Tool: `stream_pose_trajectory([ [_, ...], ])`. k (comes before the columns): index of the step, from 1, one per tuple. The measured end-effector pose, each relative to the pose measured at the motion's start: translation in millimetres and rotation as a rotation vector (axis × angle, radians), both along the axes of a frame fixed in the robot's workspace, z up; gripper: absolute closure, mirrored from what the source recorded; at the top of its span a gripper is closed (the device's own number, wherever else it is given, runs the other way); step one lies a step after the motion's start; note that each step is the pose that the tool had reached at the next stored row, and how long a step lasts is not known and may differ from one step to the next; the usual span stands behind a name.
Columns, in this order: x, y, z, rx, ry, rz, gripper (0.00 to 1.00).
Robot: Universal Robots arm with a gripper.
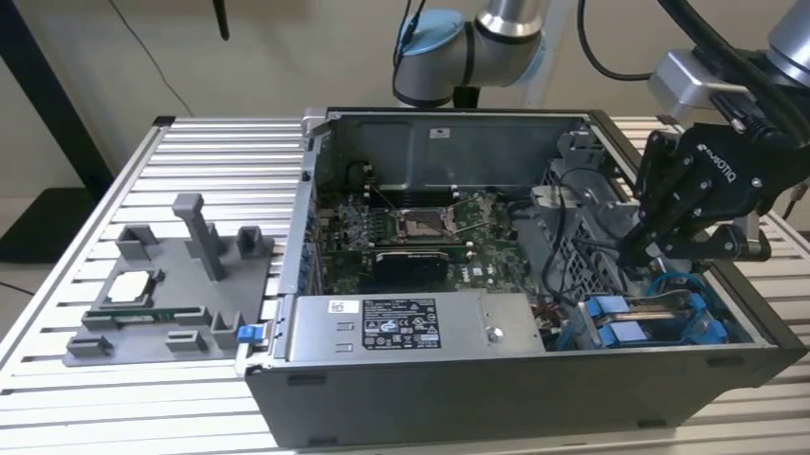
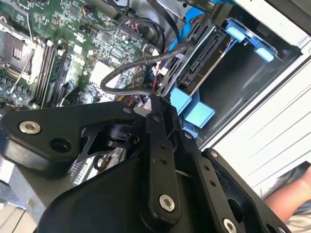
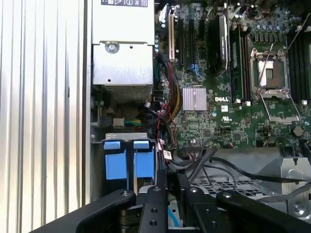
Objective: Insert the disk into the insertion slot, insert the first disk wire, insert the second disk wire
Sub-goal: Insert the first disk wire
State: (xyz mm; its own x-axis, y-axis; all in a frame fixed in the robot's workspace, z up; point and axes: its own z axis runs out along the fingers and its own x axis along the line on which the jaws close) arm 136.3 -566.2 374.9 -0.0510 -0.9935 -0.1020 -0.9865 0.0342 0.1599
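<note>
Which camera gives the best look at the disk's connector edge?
The second wrist view: the disk turns its connector edge to the camera. The first wrist view and the exterior view catch its blue carrier tabs.

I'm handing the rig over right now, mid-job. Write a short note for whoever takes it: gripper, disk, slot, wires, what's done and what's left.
Gripper: shut, tips on a black wire and apparently holding it.
Disk: looks seated in the slot, in the case corner on the exterior view's right. Its connector edge faces the gripper.
Done: disk insertion, by the look of it.
Left: the wires. The held wire runs toward the disk's connector, but I cannot tell whether it is seated. A second wire, a blue one, can be made out beside the disk.
</note>
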Motion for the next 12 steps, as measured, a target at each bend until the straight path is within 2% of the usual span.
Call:
stream_pose_trajectory([
  [11, 6.9, -4.7, -2.8, -0.0026, 0.0654, 0.000, 1.00],
  [12, 8.1, -5.6, -3.4, -0.0029, 0.0767, 0.000, 1.00],
])
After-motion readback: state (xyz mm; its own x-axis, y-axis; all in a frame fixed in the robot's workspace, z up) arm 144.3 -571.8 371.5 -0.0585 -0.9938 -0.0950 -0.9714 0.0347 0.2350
